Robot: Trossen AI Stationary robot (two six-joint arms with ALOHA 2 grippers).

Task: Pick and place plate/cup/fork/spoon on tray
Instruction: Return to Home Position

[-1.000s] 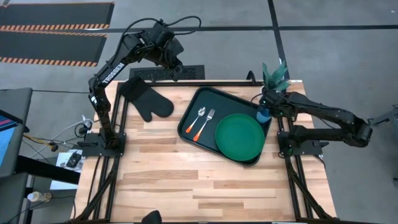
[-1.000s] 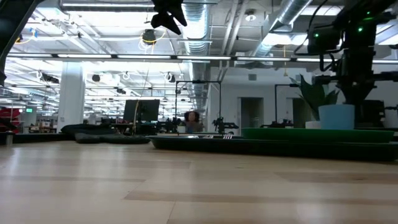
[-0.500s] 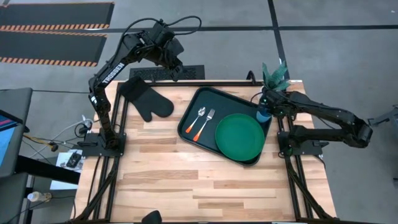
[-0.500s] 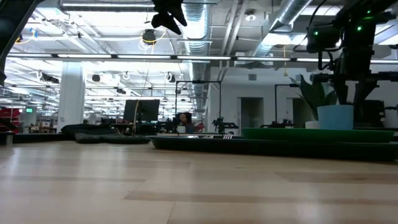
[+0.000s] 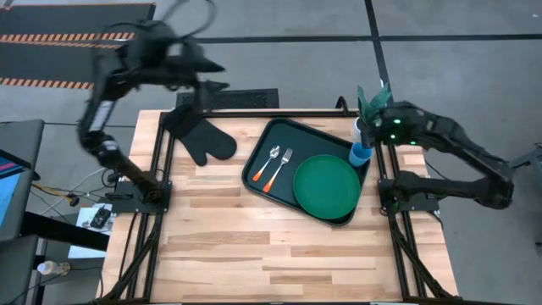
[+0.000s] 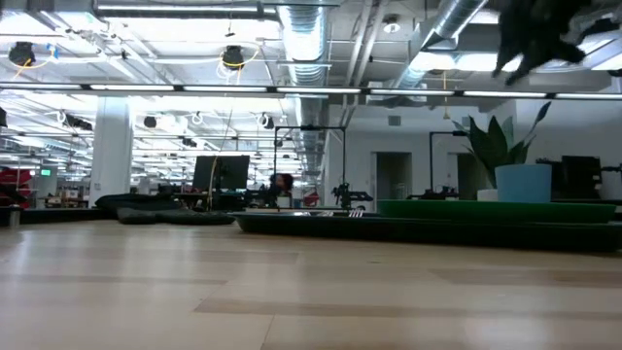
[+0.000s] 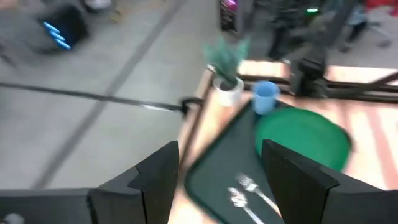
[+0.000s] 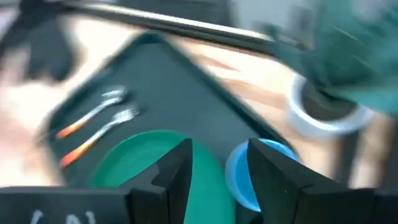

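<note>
Right hand [image 5: 383, 127], fingers apart & empty, rises well above cup [image 5: 362, 154] on tray [image 5: 262, 157] at surface's far-right corner w/ plate [image 5: 327, 185]; left hand [image 7: 217, 180] open, far-left.

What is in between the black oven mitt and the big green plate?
In the high view, the spoon and the fork lie side by side on the tray, between the oven mitt and the plate.

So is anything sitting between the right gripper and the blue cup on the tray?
Nothing visible. The right gripper is open, well above the cup, which stands in the tray corner beside the plate. The potted plant stands just beyond, off the tray.
</note>
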